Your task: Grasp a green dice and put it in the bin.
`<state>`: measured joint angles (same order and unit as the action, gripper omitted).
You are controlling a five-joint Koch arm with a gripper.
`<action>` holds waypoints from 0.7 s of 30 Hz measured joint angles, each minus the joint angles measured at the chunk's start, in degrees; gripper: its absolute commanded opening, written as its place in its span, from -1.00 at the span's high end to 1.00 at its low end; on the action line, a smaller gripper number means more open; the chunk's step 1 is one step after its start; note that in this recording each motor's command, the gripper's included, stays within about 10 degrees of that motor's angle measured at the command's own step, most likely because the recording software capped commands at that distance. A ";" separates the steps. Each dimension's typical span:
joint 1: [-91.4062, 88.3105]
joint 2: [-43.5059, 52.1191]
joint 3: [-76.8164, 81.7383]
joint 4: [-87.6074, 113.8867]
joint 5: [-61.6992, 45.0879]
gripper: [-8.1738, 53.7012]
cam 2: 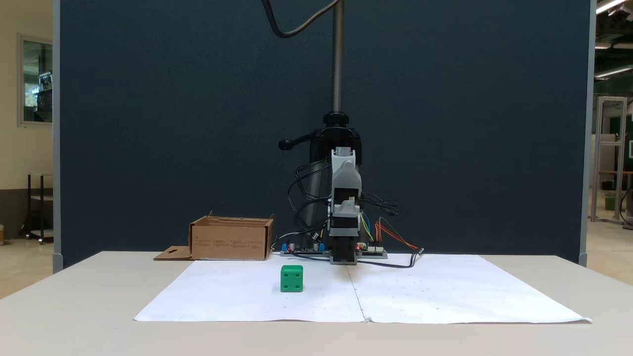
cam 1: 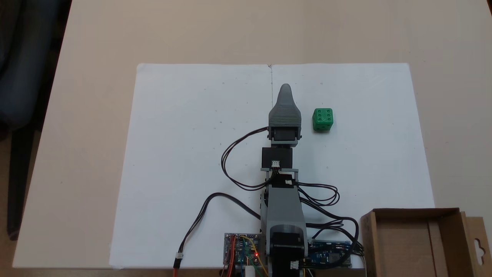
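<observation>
Dice [cam 1: 323,119] sits on paper just right of hand [cam 1: 285,89], apart.

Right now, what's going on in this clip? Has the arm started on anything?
Nothing is being handled. The grey arm is folded over its base, its gripper pointing out over the white paper sheet, holding nothing; whether its jaws are open or shut cannot be told. The green dice sits untouched on the paper, to the right of the gripper in the fixed view from above. The bin stands beside the arm's base near the table corner, with nothing visible inside.
</observation>
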<state>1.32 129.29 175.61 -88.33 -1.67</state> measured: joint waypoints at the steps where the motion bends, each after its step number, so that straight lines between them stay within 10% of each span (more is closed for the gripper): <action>1: 0.00 0.00 0.00 0.00 0.00 -0.70; 21: 1.41 0.00 -22.59 27.69 -1.67 -0.66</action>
<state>2.72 129.29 153.02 -60.64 -3.34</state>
